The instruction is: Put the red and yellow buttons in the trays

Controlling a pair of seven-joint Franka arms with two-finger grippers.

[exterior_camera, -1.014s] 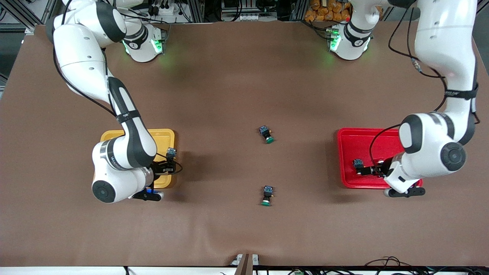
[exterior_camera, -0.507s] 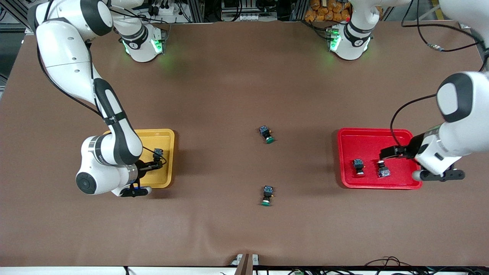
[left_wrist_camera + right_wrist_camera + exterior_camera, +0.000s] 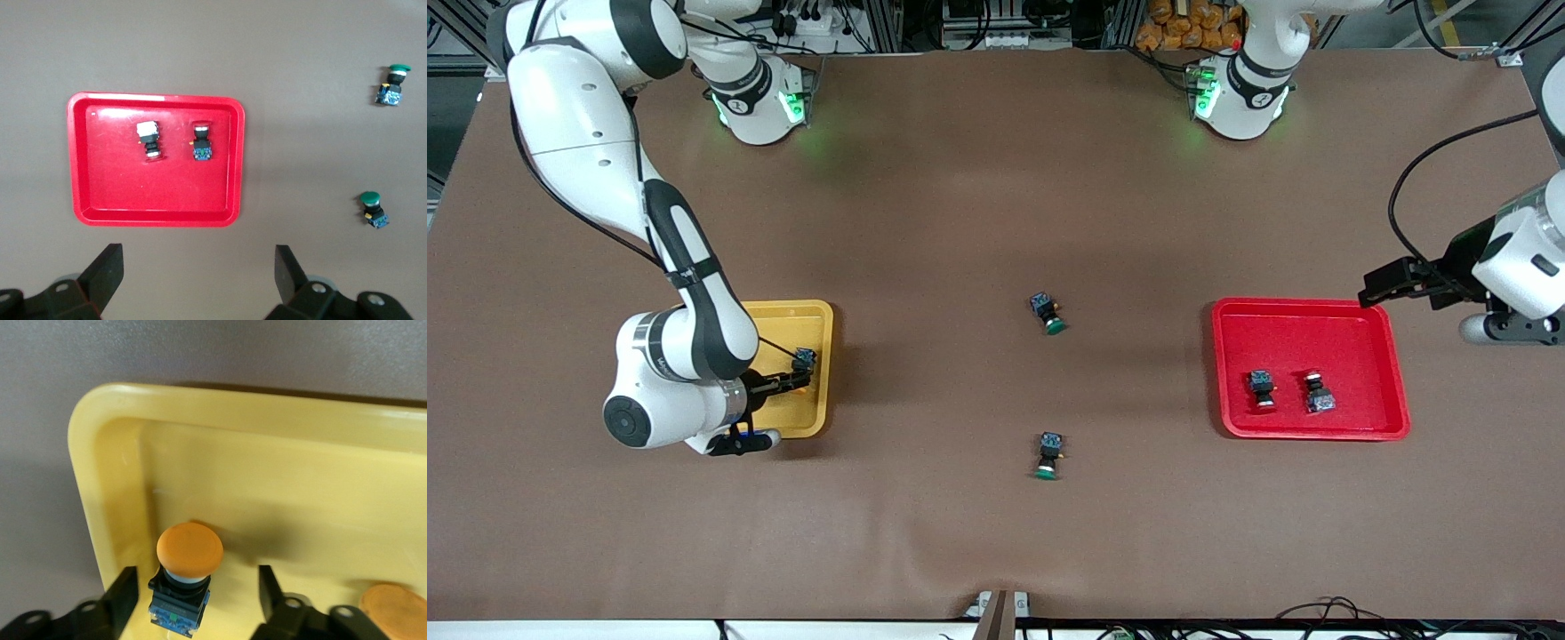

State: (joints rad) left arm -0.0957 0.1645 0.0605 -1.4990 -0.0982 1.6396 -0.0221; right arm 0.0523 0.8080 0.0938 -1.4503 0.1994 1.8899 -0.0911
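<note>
My right gripper (image 3: 193, 600) is standing with its fingers spread around an orange-yellow button (image 3: 185, 570) in the yellow tray (image 3: 823, 356), not clamping it. My left gripper (image 3: 200, 277) is hanging wide apart beside the red tray (image 3: 157, 217), where two red buttons (image 3: 175, 140) are lying.

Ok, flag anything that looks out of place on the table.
Nothing stands out. Two green-capped push-button switches lie on the brown table outside both trays; the red plastic tray holds two switches lying on their sides.
</note>
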